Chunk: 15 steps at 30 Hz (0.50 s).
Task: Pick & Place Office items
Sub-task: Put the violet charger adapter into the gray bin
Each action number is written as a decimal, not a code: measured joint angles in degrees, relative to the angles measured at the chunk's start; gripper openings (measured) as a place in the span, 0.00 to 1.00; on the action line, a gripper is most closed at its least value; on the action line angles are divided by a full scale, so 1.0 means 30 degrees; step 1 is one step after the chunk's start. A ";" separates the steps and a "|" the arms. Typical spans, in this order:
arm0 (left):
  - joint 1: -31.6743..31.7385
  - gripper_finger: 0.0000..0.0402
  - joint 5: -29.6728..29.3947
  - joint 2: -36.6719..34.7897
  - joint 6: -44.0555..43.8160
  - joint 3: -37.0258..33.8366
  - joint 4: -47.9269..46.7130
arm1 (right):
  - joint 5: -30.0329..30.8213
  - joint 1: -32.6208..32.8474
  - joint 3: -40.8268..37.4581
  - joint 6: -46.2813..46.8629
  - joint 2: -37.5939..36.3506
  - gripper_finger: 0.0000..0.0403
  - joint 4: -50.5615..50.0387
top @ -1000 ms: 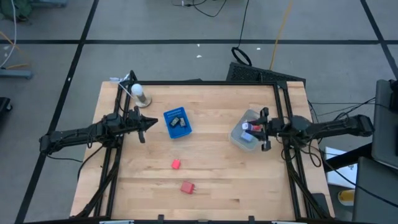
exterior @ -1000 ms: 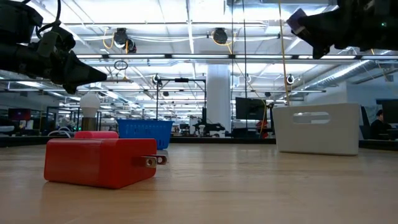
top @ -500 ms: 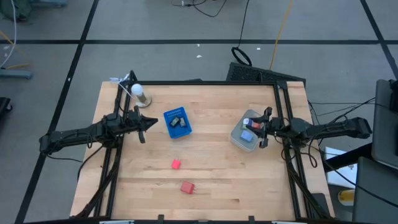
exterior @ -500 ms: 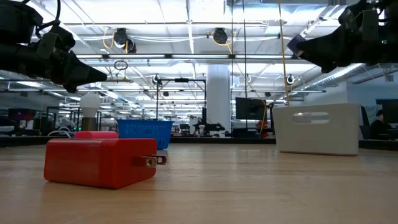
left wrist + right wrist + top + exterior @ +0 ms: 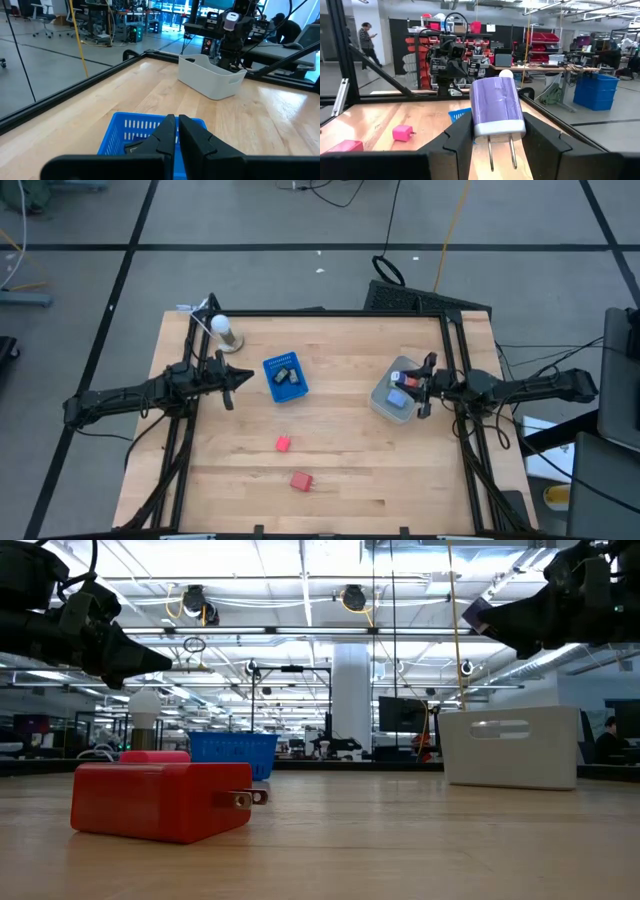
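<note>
My right gripper (image 5: 420, 388) is shut on a purple plug-in charger (image 5: 497, 106) above the grey translucent bin (image 5: 388, 404) at the table's right; it also shows in the low view (image 5: 492, 616). Small coloured pieces lie in the bin. My left gripper (image 5: 243, 377) is shut and empty in the air just left of the blue square tray (image 5: 285, 377), which holds dark bits. One red block (image 5: 283, 443) and a red charger (image 5: 301, 480) lie flat on the table nearer the front; the charger also shows in the low view (image 5: 160, 800). My right gripper pinches the purple charger by its two opposite side faces (image 5: 476, 117) between its two fingers (image 5: 461, 136). The fingers come about level from the table's right. The charger's two metal prongs (image 5: 501, 150) point back toward the wrist. The charger is lifted clear above the bin.
A white bulb on a base (image 5: 225, 332) stands at the far left corner. A black frame (image 5: 450, 350) runs along the table's edges. Bare wood lies between the tray, the bin and the red pieces.
My right gripper has come down a little over the bin with the purple charger, its fingers tipping downward, and is still moving slowly. My left gripper has kept still.
</note>
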 joint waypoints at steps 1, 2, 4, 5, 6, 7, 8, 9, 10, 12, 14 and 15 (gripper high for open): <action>0.0000 0.05 -0.0006 0.0000 0.0000 0.0000 -0.0001 | -0.0293 0.0000 -0.0007 -0.0007 0.0000 0.33 0.0000; 0.0000 0.05 -0.0007 0.0000 0.0000 0.0000 0.0000 | -0.0455 0.0006 -0.0007 -0.0022 0.0000 0.33 0.0000; 0.0000 0.05 -0.0007 0.0000 -0.0007 0.0000 0.0000 | -0.0760 0.0007 -0.0007 -0.0018 0.0000 0.33 0.0000; 0.0000 0.05 -0.0007 0.0000 -0.0047 0.0000 0.0000 | -0.0754 0.0007 -0.0018 0.0002 0.0000 0.33 -0.0013; 0.0000 0.05 -0.0007 0.0000 -0.0051 0.0000 0.0000 | -0.0691 0.0007 -0.0022 0.0078 0.0000 0.33 -0.0063; 0.0000 0.05 -0.0007 0.0000 -0.0051 0.0000 0.0000 | -0.0532 0.0007 -0.0020 0.0200 0.0003 0.33 -0.0115; 0.0000 0.05 -0.0007 0.0000 -0.0051 0.0000 0.0000 | -0.0281 0.0007 0.0040 0.0383 0.0038 0.33 -0.0178; 0.0000 0.05 -0.0014 0.0000 -0.0045 0.0000 0.0000 | -0.0232 0.0007 0.0203 0.0547 0.0125 0.33 -0.0404; 0.0000 0.05 -0.0015 0.0000 0.0026 0.0000 0.0006 | -0.0241 -0.0001 0.0443 0.0576 0.0230 0.33 -0.1139; 0.0000 0.05 -0.0026 0.0000 0.0091 0.0000 0.0015 | -0.0184 0.0099 0.1447 0.0664 0.0696 0.33 -0.2576; 0.0002 0.05 -0.0119 -0.0002 0.0089 0.0000 0.0024 | 0.0632 0.0208 0.2455 0.0722 0.1276 0.33 -0.3510; 0.0000 0.05 -0.0146 -0.0006 0.0087 0.0000 0.0029 | 0.1149 0.0231 0.2892 0.0719 0.1610 0.33 -0.4010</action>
